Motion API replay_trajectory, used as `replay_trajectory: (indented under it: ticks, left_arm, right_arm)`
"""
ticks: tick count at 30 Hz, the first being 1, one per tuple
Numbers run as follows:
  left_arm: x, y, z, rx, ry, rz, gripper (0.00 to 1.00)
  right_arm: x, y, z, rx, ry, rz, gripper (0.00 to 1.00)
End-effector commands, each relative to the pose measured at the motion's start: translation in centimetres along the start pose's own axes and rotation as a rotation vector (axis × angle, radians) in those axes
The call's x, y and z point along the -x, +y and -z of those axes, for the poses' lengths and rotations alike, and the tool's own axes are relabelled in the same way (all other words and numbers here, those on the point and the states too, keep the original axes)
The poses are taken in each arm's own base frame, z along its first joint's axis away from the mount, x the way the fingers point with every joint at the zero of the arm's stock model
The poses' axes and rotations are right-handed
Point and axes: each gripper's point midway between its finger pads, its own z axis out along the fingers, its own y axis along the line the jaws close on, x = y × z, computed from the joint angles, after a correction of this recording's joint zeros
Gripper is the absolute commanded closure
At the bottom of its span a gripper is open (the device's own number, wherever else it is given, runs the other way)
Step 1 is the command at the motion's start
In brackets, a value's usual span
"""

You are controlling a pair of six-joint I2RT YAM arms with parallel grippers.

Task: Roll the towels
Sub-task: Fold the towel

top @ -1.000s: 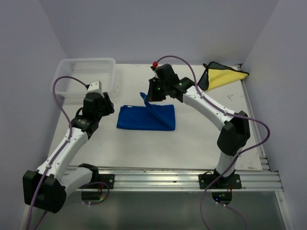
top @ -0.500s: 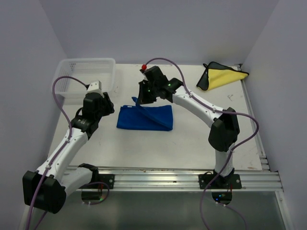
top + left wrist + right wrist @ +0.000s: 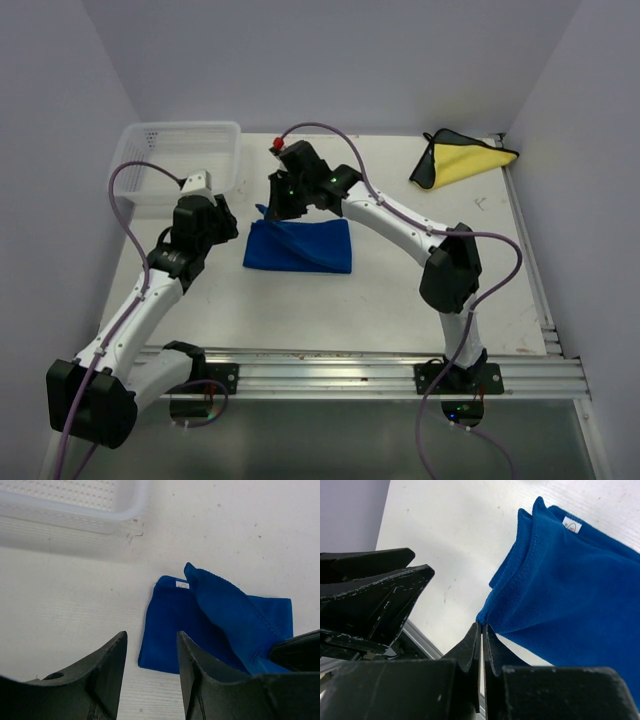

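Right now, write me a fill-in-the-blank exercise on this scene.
The right tool is shut on the ___ terry towel.
The left tool hangs open, holding ___.
The white plastic mesh basket sits far ___.
The black-edged ___ cloth lies far right.
Missing: blue; nothing; left; yellow.

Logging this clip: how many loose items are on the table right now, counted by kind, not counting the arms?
Towels: 2 (blue towel, yellow towel)
Baskets: 1 (white plastic basket)
Total: 3
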Motion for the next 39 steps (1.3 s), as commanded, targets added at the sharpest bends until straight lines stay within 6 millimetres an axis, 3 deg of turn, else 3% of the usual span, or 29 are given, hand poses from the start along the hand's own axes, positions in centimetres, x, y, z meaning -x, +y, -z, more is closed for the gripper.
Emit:
replay_trajectory:
  ticks: [1, 8, 19, 21, 24, 27, 30, 35, 36, 38, 39]
  left_arm:
    - [-0.1, 0.2, 0.3, 0.0, -0.008, -0.024, 0.51]
    - [0.0, 0.0, 0.4, -0.009, -0.01, -0.024, 0.51]
    - [0.3, 0.2, 0.8, 0.0, -0.024, -0.019, 0.51]
    - [0.4, 0.3, 0.9, 0.003, -0.027, -0.017, 0.51]
    - [0.7, 0.3, 1.0, 0.006, -0.033, -0.015, 0.51]
    - [0.7, 0.4, 1.0, 0.014, -0.035, -0.013, 0.51]
    - [0.5, 0.4, 0.9, 0.012, -0.029, -0.014, 0.51]
    - [-0.5, 0.2, 0.2, 0.002, 0.001, -0.004, 0.49]
    - [-0.6, 0.1, 0.0, -0.001, 0.007, 0.006, 0.47]
    - [-2.0, -0.4, -0.7, -0.023, 0.06, 0.029, 0.44]
    - [-2.4, -0.6, -1.0, -0.033, 0.079, 0.036, 0.42]
  right_arm:
    - [-0.4, 1.0, -0.5, 0.032, 0.022, -0.007, 1.0]
    - [-2.6, 0.2, -3.2, 0.045, 0.084, -0.037, 1.0]
    - [-5.7, 3.2, -7.2, 0.189, 0.158, -0.072, 1.0]
    - [-6.2, 4.1, -7.4, 0.245, 0.175, -0.079, 0.72]
    - [-6.4, 4.5, -6.6, 0.264, 0.175, -0.083, 0.49]
    - [-5.4, 3.6, -5.2, 0.229, 0.137, -0.089, 0.44]
    - [-4.0, 2.0, -3.8, 0.182, 0.084, -0.108, 0.44]
    - [-2.5, -3.9, -1.2, 0.046, 0.009, -0.168, 0.49]
    - [-2.1, -5.9, -0.2, 0.007, -0.009, -0.193, 0.5]
    - [-1.9, -7.8, 0.7, -0.019, -0.021, -0.223, 0.51]
    - [-2.0, -9.9, 1.1, -0.042, -0.028, -0.253, 0.51]
